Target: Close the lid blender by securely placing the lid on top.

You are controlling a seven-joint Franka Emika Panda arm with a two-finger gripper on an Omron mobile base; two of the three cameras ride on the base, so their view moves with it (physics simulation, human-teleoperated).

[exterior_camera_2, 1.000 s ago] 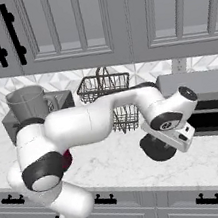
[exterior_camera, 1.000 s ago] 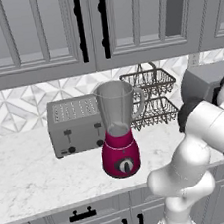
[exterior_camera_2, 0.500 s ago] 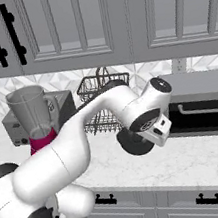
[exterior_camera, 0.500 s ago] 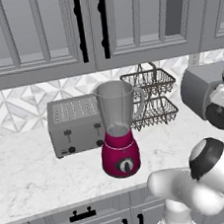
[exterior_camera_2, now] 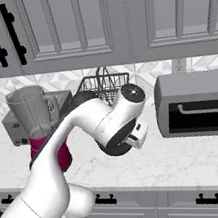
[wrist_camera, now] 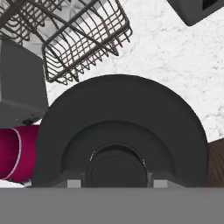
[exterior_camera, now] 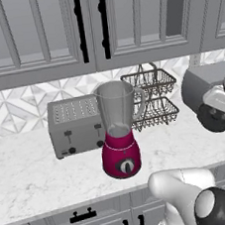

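Gripper (exterior_camera_2: pixel 129 140) clenched on the lid (wrist_camera: pixel 120 131), right of the blender (exterior_camera: pixel 119 133); come in tilted or off-centre and it'll catch the jar rim

Blender (exterior_camera: pixel 118 133): upright on the tabletop (exterior_camera: pixel 32 174), magenta rounded base with a black dial facing front, clear grey tapered jar with its handle to one side, rim uncovered. Lid (wrist_camera: pixel 120 131): round black disc with a raised centre, held in my gripper (wrist_camera: pixel 118 183), above the tabletop, well apart from the jar.
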